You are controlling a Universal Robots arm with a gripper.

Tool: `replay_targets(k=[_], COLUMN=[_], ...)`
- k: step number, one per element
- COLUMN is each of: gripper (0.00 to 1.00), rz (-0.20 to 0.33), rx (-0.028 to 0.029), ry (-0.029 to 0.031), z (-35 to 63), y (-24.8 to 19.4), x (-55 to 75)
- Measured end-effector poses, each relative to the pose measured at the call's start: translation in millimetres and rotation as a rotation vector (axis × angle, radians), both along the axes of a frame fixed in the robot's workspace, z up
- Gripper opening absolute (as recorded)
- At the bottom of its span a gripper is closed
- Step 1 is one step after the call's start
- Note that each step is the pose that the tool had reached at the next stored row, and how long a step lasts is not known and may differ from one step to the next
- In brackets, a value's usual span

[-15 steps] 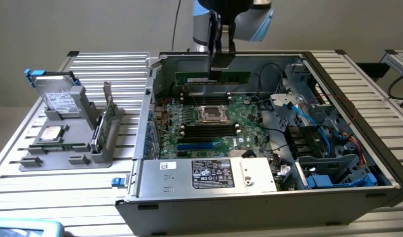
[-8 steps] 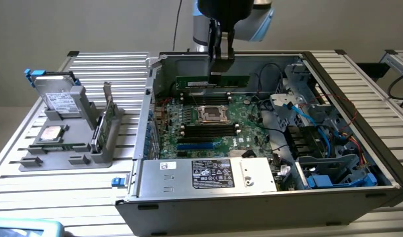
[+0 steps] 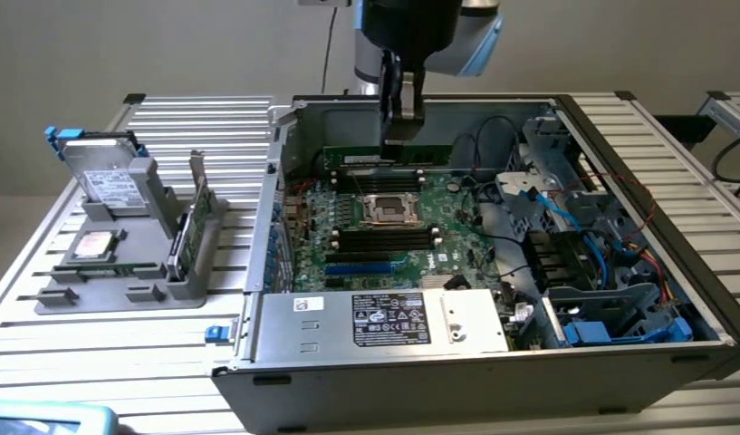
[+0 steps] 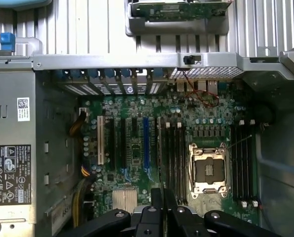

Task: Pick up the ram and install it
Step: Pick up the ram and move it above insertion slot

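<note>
Exterior view: gripper clenched on ram, stick horizontal, at far edge of motherboard inside open computer case; CPU socket just nearer.

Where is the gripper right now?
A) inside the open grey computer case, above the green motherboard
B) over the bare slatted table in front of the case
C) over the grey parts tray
A: the gripper, shut on the long thin green ram stick, hangs over the green motherboard inside the open grey computer case.
</note>
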State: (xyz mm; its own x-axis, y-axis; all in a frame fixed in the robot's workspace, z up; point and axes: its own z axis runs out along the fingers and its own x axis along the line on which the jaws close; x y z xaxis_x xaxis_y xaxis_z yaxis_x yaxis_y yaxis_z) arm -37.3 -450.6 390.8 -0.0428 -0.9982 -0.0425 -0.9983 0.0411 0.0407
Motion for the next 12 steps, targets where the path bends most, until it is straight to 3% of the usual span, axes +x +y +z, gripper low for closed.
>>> replay_targets(k=[12], gripper=[0.14], rz=[0.000], rx=[-0.0001], ry=[0.0000], z=[-21.9], y=[22.2], x=[0.0])
